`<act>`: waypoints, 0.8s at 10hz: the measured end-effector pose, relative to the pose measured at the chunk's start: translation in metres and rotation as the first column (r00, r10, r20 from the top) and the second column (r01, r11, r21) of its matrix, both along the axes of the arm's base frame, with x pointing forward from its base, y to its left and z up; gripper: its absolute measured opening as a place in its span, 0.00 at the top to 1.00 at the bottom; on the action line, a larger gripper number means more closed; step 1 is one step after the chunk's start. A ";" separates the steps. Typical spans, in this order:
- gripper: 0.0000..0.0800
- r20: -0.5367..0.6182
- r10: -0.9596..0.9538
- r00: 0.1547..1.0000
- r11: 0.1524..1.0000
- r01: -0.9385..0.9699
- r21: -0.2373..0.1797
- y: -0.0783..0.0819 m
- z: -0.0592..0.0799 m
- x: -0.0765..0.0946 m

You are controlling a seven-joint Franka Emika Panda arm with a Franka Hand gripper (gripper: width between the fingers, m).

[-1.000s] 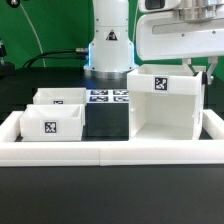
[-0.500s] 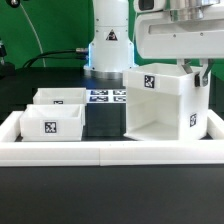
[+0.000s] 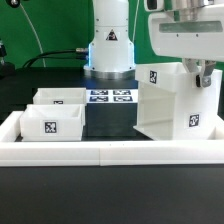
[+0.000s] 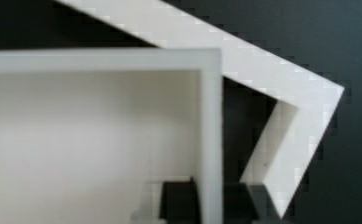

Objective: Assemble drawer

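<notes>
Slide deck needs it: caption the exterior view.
Gripper clamps the angled drawer shell; two open trays wait at the exterior view's left.

Black table (image 3: 105, 126) with front tray (image 3: 50, 123), rear tray (image 3: 60, 97), marker board (image 3: 111, 97)

The tall white plastic boxy shell (image 3: 172, 105) stands upright, corner-on, with square tags on two faces. Apart from it, to the exterior view's left, the small white open-top front tray (image 3: 50, 124) shows a tag, and the matching rear tray (image 3: 60, 97) sits just behind.
</notes>
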State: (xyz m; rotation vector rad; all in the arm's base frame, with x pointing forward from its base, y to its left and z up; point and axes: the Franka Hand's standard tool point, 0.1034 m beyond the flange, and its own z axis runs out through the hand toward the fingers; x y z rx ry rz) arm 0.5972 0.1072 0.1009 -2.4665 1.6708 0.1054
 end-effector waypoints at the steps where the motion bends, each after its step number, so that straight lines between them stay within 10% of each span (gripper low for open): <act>1: 0.95 -0.008 -0.043 0.999 0.999 0.043 0.004 0.001 0.000 0.000; 8: 0.95 -0.067 -0.308 0.949 0.950 0.311 0.034 -0.003 -0.002 -0.001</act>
